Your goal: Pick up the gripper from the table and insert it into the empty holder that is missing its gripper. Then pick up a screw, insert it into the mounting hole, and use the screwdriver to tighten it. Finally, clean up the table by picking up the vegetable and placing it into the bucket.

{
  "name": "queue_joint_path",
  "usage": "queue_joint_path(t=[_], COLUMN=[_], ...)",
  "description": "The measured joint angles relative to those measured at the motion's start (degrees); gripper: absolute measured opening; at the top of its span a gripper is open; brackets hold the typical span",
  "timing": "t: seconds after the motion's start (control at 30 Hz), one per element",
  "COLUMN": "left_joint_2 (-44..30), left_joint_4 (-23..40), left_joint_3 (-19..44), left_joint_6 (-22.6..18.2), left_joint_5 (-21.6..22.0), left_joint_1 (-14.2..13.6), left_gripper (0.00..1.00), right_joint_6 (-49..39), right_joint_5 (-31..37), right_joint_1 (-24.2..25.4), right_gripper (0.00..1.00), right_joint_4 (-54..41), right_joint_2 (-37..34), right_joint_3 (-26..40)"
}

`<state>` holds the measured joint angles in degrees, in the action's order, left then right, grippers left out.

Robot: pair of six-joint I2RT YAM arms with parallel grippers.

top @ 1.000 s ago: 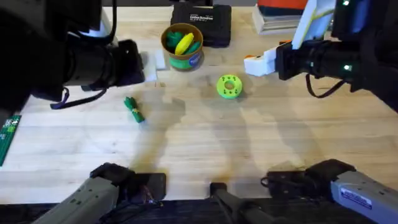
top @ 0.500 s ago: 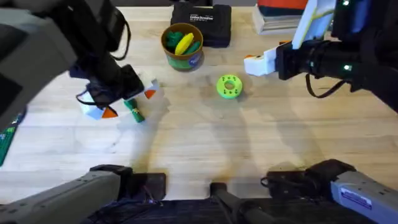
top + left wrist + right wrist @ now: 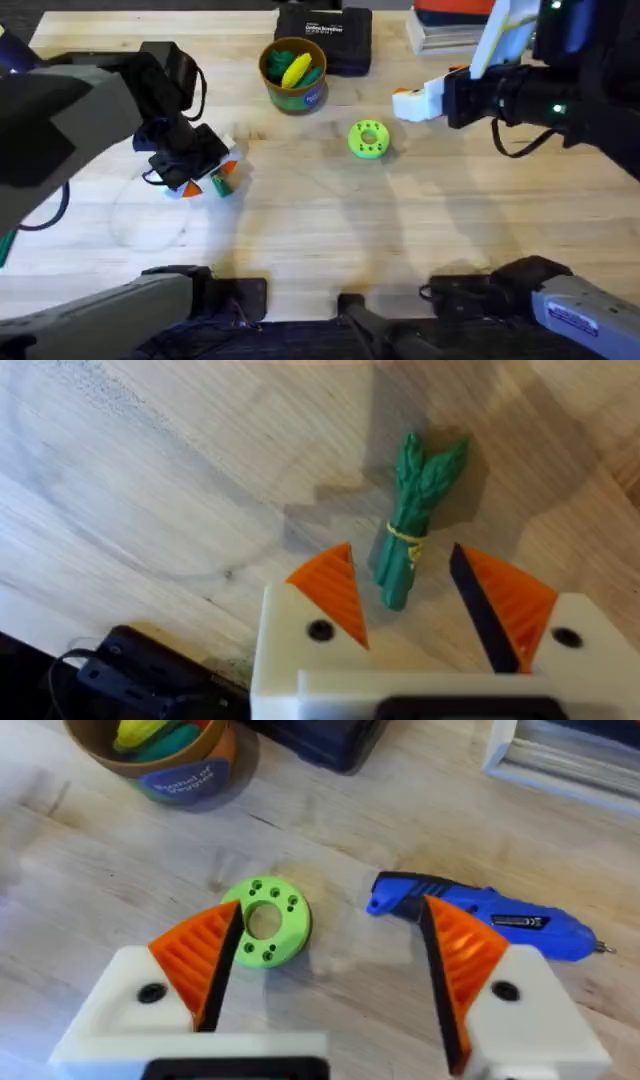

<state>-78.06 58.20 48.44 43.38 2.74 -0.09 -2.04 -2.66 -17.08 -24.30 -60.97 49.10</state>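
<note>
Down at the table's left side, the left gripper (image 3: 200,178) stands low over the wood with its orange pads spread wide, and the vegetable (image 3: 412,515), a small dark-green bundle tied with a yellow band, lies flat with its near end between the two tips, touching neither that I can see. Bare wood runs all around the bundle, so both fingers (image 3: 330,588) have free room on either side. Away from that gripper, toward the table's far edge, the bucket (image 3: 293,74) stands upright with yellow and green pieces already inside, just in front of a black case (image 3: 324,36). Between the two arms sits a bright green disc (image 3: 368,139) with holes, with clear wood between it and the bundle. Over on the right, the right gripper (image 3: 325,955) hangs above the table with its jaws also wide apart; beneath it the disc lies near one finger and the screwdriver (image 3: 480,913) lies on its side by the other, the two well apart.
</note>
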Motion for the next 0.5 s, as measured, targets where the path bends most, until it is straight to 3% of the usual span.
queue_joint_path(t=[0.3,0.4,0.5], left_joint_2=[0.0,0.0,0.0], left_joint_4=[-3.2,-3.9,-4.1], left_joint_3=[-3.6,-3.6,-3.6], left_joint_6=[0.1,0.2,0.4], left_joint_5=[-0.4,-0.4,-0.5], left_joint_1=[0.0,0.0,0.0], left_gripper=[0.536,0.441,0.211], right_joint_6=[0.0,0.0,0.0], right_joint_5=[0.0,0.0,0.0], right_joint_1=[0.0,0.0,0.0], right_gripper=[0.993,0.993,0.994], right_joint_4=[0.0,0.0,0.0], right_joint_2=[0.0,0.0,0.0], right_joint_3=[0.0,0.0,0.0])
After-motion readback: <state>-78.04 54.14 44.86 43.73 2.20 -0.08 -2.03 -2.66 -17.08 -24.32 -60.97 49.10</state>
